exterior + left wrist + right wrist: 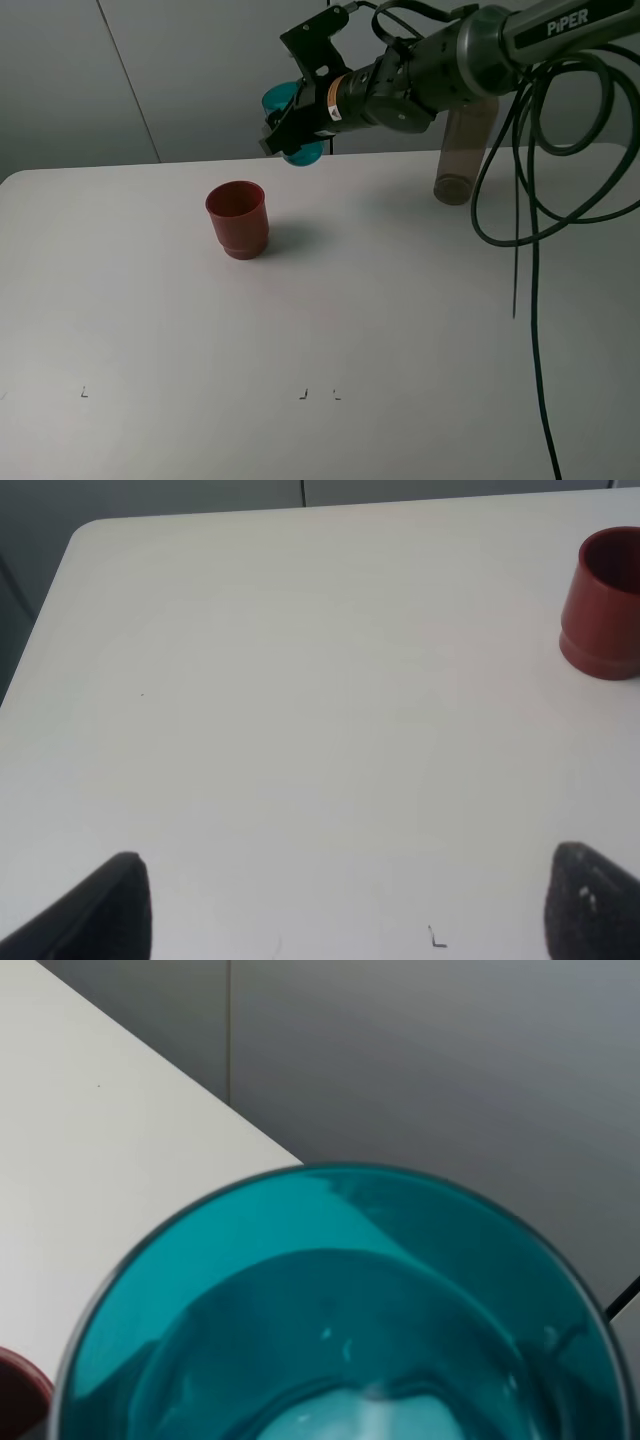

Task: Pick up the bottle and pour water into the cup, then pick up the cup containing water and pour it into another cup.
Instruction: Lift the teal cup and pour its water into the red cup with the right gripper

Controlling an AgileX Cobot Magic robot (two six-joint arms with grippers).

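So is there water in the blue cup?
Yes, some. The right wrist view looks into the teal cup, held by the right gripper, and shows a rippled liquid surface with bubbles. How full, cannot tell.

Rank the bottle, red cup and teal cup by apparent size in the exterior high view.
1. bottle, though partly hidden.
2. red cup.
3. teal cup, unsure: the right gripper covers most of it.

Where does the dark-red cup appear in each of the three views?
Exterior high: dark-red cup stands left of centre on the white table.
Left wrist: at the frame's edge, partly cut off.
Right wrist: only a sliver in a corner, beside the teal tumbler.
Shared landmark: the table's far edge.
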